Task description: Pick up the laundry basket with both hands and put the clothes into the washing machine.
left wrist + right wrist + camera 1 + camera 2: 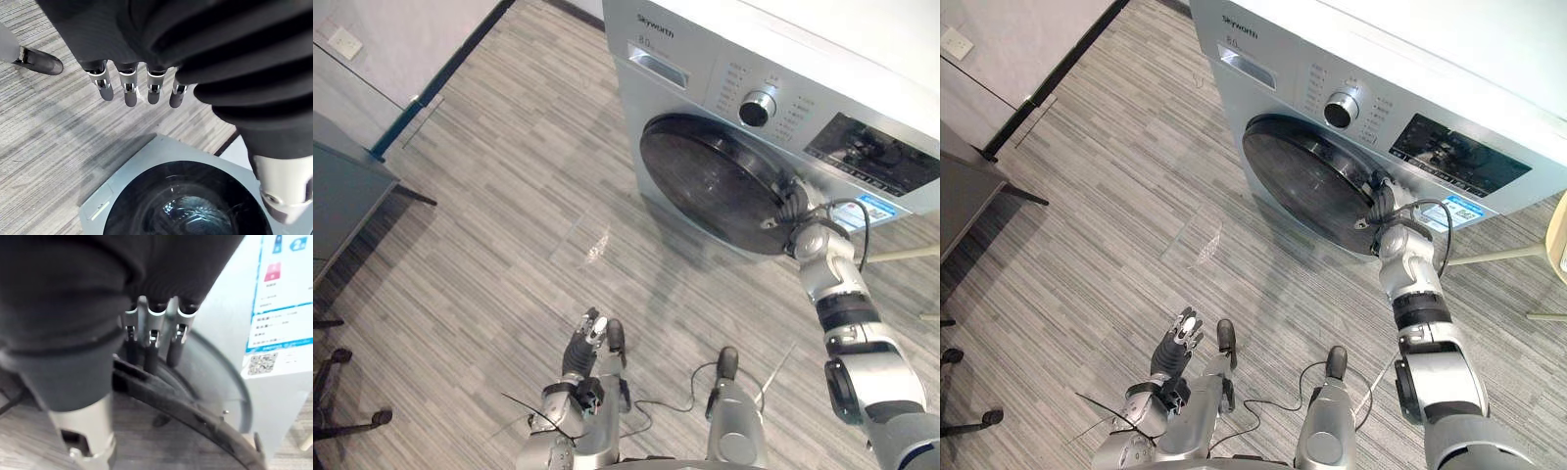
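Washing machine [705, 59] is standing ahead of me and to my right on the grey wood-pattern floor [509, 196], a silver front-loader with a round dark glass door [715, 181]. Small lines of print are running along its control panel on both sides of the silver dial [757, 108], and a dark display panel [871, 152] is sitting at the panel's far end. A detergent drawer [656, 64] is sitting at the panel's other end, with a short line of print above it. Below the display a blue-and-white sticker [281, 328] is showing coloured squares, rows of fine text and a square code.

My right robot hand [793, 208] is reaching up to the door's edge on the side nearest the sticker. Its fingers [151, 350] are lying straight and close together, with their dark tips tucking in just behind the door's black rim; they are not curling round it. I cannot tell whether the door is lying flush against the washing machine.

My left robot hand [585, 345] is hanging low in front of me, well apart from the machine, with its fingers [129, 90] straight and slightly spread, holding nothing. Past them, metal is glinting through the door's glass.

A grey cabinet [342, 186] is standing at my far left below a wall socket [344, 41].
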Available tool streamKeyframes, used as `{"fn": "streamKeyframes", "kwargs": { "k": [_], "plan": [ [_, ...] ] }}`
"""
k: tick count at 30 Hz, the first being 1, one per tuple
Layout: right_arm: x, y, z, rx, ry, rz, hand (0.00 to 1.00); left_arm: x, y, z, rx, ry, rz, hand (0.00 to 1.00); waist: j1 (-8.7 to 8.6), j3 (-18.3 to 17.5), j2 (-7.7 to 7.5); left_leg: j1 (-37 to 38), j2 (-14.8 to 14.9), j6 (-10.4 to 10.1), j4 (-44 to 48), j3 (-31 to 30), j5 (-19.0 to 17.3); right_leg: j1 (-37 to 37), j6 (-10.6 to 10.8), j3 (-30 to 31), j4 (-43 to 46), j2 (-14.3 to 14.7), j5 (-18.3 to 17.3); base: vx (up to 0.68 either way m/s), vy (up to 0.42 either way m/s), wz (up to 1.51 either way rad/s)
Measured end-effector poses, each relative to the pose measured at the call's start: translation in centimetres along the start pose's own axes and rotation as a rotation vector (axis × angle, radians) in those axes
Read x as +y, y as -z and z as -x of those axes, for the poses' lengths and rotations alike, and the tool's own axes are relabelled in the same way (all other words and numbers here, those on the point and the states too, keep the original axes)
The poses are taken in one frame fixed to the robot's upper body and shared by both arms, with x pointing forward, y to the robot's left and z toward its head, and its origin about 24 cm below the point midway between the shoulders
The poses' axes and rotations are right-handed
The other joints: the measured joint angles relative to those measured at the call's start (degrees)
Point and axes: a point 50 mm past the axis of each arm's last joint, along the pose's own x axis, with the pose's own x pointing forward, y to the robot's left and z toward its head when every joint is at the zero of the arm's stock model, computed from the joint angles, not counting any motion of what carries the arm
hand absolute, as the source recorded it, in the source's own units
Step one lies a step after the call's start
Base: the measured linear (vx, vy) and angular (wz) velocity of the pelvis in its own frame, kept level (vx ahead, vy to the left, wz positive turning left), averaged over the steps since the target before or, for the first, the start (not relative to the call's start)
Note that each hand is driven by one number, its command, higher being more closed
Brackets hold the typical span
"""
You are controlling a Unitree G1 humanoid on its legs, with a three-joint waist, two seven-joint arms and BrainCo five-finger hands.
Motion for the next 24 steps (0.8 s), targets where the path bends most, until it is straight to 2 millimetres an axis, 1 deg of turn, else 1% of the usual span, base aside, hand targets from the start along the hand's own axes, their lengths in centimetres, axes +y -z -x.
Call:
{"fn": "streamKeyframes", "kwargs": {
  "k": [1,2,3,4,5,6,7,8,9,10,11,12,13,14,15,16,17,18,19,20,22,23,24],
  "plan": [
    [-0.7,-0.6,-0.5,-0.016,-0.005,-0.015,0.00,0.0,-0.2,-0.1,-0.003,0.006,-0.009,0.00,0.15,0.11,-0.05,-0.61,-0.12,-0.16,-0.01,-0.06,0.18,-0.34,-0.15,-0.07,-0.75,-0.01,-0.69,-0.16,0.004,-0.10],
    [-1.5,-0.9,-1.0,-0.024,-0.027,-0.034,0.00,0.0,-0.5,-0.4,-0.007,0.017,-0.018,0.00,0.25,0.39,0.29,-1.17,-0.15,-0.19,-0.08,-0.26,0.51,-0.47,0.36,-0.15,-1.36,-0.03,-1.72,-0.16,-0.006,-0.02],
    [-2.0,-0.7,-1.2,-0.023,-0.047,-0.053,0.00,-0.1,-0.7,-0.6,-0.010,0.033,-0.023,0.00,0.17,0.79,0.98,-1.39,-0.07,-0.35,-0.10,-1.22,0.62,-0.47,0.40,-0.33,-1.31,0.30,-1.69,-0.21,-0.032,0.17],
    [-1.2,0.2,-0.9,-0.022,-0.151,-0.140,0.00,-0.5,-0.6,-0.8,-0.003,0.068,-0.030,0.00,0.38,0.96,1.69,-1.76,0.07,-0.66,-0.46,-2.47,0.79,-0.39,1.22,-1.09,-1.26,0.67,-2.17,-0.17,-0.033,0.23],
    [-0.7,0.8,-0.6,-0.022,-0.205,-0.160,0.00,-0.6,-0.4,-0.9,0.007,0.079,-0.037,0.00,0.61,0.98,1.90,-1.87,0.18,-0.67,-0.47,-3.08,0.79,-0.28,1.23,-1.49,-1.26,0.84,-2.18,-0.15,-0.036,0.25],
    [1.0,1.8,0.1,-0.013,-0.324,-0.346,0.00,-0.5,-0.1,-1.0,0.026,0.096,-0.050,0.00,1.35,0.98,1.92,-1.94,0.71,-0.72,-0.47,-3.48,0.80,0.05,1.32,-2.11,-1.30,1.30,-2.24,-0.04,-0.040,0.16],
    [1.8,2.5,0.6,0.005,-0.355,-0.440,0.00,-0.5,0.1,-0.9,0.034,0.104,-0.054,0.00,1.66,1.00,1.87,-1.95,0.95,-0.88,-0.47,-3.62,0.91,0.27,1.32,-2.36,-1.42,1.53,-2.24,-0.01,-0.052,0.17],
    [3.7,3.5,1.7,0.016,-0.455,-0.616,0.00,-0.4,0.3,-0.8,0.047,0.120,-0.060,0.00,1.65,0.99,1.77,-1.98,1.23,-1.06,-0.47,-4.09,1.06,0.68,1.32,-2.82,-1.60,1.87,-2.24,0.01,-0.053,0.08],
    [4.5,3.6,2.1,0.013,-0.496,-0.670,0.00,-0.4,0.4,-0.7,0.049,0.120,-0.060,0.00,1.68,0.97,1.71,-1.91,1.37,-1.21,-0.46,-4.09,1.19,0.74,1.32,-2.81,-1.61,1.99,-2.25,0.05,-0.046,0.02],
    [6.3,3.7,3.2,0.008,-0.572,-0.771,0.00,-0.3,0.3,-0.7,0.046,0.116,-0.062,0.00,1.67,0.85,1.46,-1.66,1.57,-1.76,-0.45,-4.01,1.60,0.90,1.32,-2.75,-1.67,2.16,-2.26,0.07,-0.045,-0.09],
    [8.3,3.6,4.5,0.008,-0.665,-0.883,0.00,-0.2,0.1,-0.8,0.037,0.117,-0.066,0.00,1.60,0.77,1.30,-1.31,1.76,-1.62,-0.32,-3.95,1.99,1.20,1.29,-2.73,-1.72,2.34,-2.10,0.11,-0.057,-0.08],
    [9.4,3.5,5.1,0.016,-0.708,-0.918,0.00,-0.3,0.0,-0.9,0.032,0.119,-0.068,0.00,1.61,0.76,1.29,-1.07,1.82,-1.60,-0.22,-3.90,2.05,1.45,1.32,-2.73,-1.75,2.39,-1.99,0.11,-0.049,-0.02],
    [11.8,3.6,6.6,0.049,-0.794,-0.951,0.00,-0.4,-0.3,-1.2,0.021,0.123,-0.071,0.00,1.85,0.71,1.29,-0.52,1.85,-1.33,-0.13,-3.90,2.24,2.11,1.29,-2.75,-1.75,2.43,-2.03,0.12,-0.049,0.03],
    [13.8,3.2,8.0,0.069,-0.860,-0.997,0.00,-0.3,-0.5,-1.3,0.012,0.120,-0.072,0.00,1.81,0.55,1.15,-0.10,1.86,-1.31,-0.08,-3.93,2.27,2.58,1.23,-2.86,-1.83,2.45,-2.09,0.17,-0.058,0.04],
    [16.3,2.8,10.0,0.103,-0.924,-1.081,0.00,0.0,-0.8,-1.4,-0.002,0.106,-0.070,0.00,1.93,0.37,0.99,0.63,1.83,-1.32,-0.08,-3.91,2.26,3.49,1.21,-3.00,-2.16,2.45,-2.11,0.17,-0.056,0.06],
    [17.4,2.5,11.0,0.121,-0.963,-1.108,0.00,0.2,-1.1,-1.5,-0.011,0.096,-0.070,0.00,1.92,0.33,0.98,1.04,1.78,-1.33,-0.08,-3.91,2.24,4.23,1.21,-3.18,-2.53,2.43,-2.11,0.15,-0.040,0.10],
    [19.3,2.3,12.9,0.163,-1.034,-1.148,0.00,0.7,-1.9,-1.8,-0.042,0.067,-0.065,0.00,1.94,0.14,0.92,1.77,1.69,-1.34,-0.07,-3.92,2.23,5.18,1.21,-3.23,-2.66,2.39,-2.11,0.12,-0.017,0.16],
    [20.7,2.4,14.5,0.204,-1.076,-1.178,0.00,1.4,-3.0,-2.0,-0.086,0.028,-0.058,0.00,1.91,-0.09,0.81,2.58,1.63,-1.35,-0.07,-3.98,2.22,6.17,1.21,-3.24,-2.60,2.37,-2.10,0.08,-0.009,0.15],
    [21.3,2.6,15.4,0.229,-1.092,-1.190,0.00,1.7,-3.7,-2.0,-0.117,0.006,-0.054,0.00,1.88,-0.52,0.62,2.79,1.62,-1.35,-0.07,-4.01,2.22,6.46,1.21,-3.25,-2.60,2.37,-2.10,0.10,-0.012,0.11],
    [22.4,3.3,17.0,0.286,-1.112,-1.216,0.00,2.5,-5.3,-1.7,-0.186,-0.041,-0.056,0.00,1.89,-1.83,0.00,3.10,1.62,-1.38,-0.07,-4.00,2.20,6.79,1.21,-3.24,-2.56,2.37,-2.10,0.05,-0.009,0.04],
    [23.5,4.9,19.2,0.379,-1.111,-1.239,0.00,3.3,-8.3,-1.0,-0.329,-0.116,-0.090,0.00,1.73,-3.70,-0.91,4.58,1.64,-1.61,-0.07,-3.86,1.92,8.19,1.20,-3.19,-2.56,2.37,-2.11,0.07,-0.011,-0.01],
    [23.9,5.7,20.0,0.415,-1.099,-1.238,0.00,3.4,-9.5,-0.6,-0.395,-0.152,-0.114,0.00,1.77,-4.51,-1.20,5.34,1.81,-1.99,-0.07,-3.51,1.27,8.67,1.12,-3.11,-2.55,2.46,-2.23,0.04,-0.005,-0.12],
    [24.1,6.6,20.7,0.456,-1.083,-1.236,0.00,3.5,-10.5,-0.1,-0.456,-0.187,-0.129,0.00,1.78,-5.51,-1.50,5.73,1.84,-1.95,-0.08,-3.25,0.67,8.80,0.87,-3.05,-2.52,2.44,-2.75,0.00,0.001,-0.21]
  ]
}}
